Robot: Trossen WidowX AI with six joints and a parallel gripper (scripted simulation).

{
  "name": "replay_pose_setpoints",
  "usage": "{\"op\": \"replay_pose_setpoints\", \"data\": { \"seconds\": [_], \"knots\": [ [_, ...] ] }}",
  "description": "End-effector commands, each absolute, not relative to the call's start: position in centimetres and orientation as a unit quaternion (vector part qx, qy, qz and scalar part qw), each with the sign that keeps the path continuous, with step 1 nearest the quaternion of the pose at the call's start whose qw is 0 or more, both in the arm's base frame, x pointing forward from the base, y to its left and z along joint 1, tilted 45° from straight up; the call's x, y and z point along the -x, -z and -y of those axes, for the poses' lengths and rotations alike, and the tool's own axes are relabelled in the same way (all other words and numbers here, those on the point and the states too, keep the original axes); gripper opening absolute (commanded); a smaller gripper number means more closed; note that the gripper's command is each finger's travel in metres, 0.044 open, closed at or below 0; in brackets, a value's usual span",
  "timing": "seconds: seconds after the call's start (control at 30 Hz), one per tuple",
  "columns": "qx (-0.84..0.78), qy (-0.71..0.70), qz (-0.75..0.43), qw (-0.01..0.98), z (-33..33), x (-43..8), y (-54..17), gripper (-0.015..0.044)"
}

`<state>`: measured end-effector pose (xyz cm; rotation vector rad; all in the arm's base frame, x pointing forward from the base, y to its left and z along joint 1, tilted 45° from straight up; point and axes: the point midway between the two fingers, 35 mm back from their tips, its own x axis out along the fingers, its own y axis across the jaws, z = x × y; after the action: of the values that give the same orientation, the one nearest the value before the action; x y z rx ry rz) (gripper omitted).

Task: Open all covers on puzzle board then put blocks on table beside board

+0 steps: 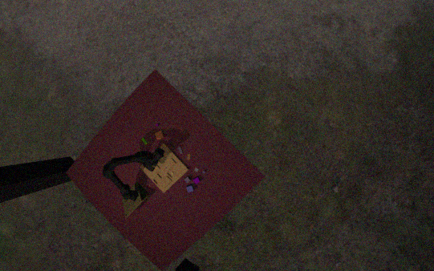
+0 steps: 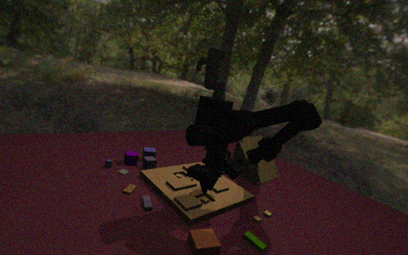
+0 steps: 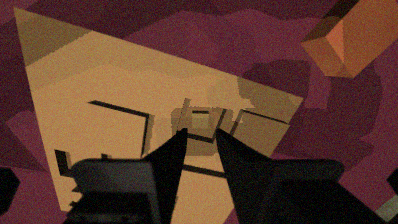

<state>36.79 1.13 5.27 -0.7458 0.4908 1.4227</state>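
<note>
The wooden puzzle board (image 1: 172, 176) (image 2: 237, 194) (image 3: 120, 85) lies flat on the table. My gripper (image 2: 205, 192) (image 3: 201, 132) is partly open and empty, fingertips low over a square well near one board edge. A small pale block (image 3: 200, 118) sits in that well, just ahead of the fingertips in the wrist view. A square cover (image 2: 188, 202) (image 3: 262, 132) lies beside this well, leaving it uncovered. Another cover (image 2: 181, 182) (image 3: 117, 130) lies farther along, next to a second well (image 2: 180, 174) that shows something pale inside. A smaller cover (image 2: 220, 188) is partly behind the fingers. The arm hides the board's back.
Two small yellowish blocks (image 2: 257, 218) (image 2: 268, 213) lie off the board, near a green bar (image 2: 255, 241) (image 1: 144, 141). An orange box (image 2: 204, 239) (image 3: 372, 37) stands near the board. A purple cube (image 2: 130, 158) and several small pieces lie past the opposite side. A wooden wedge (image 2: 268, 171) stands behind.
</note>
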Motion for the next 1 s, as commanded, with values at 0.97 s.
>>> {"op": "replay_pose_setpoints", "data": {
  "seconds": [0.97],
  "knots": [
    [0.327, -0.631, -0.218, 0.669, -3.0, -37.0, -3.5, 0.0144]
  ]
}}
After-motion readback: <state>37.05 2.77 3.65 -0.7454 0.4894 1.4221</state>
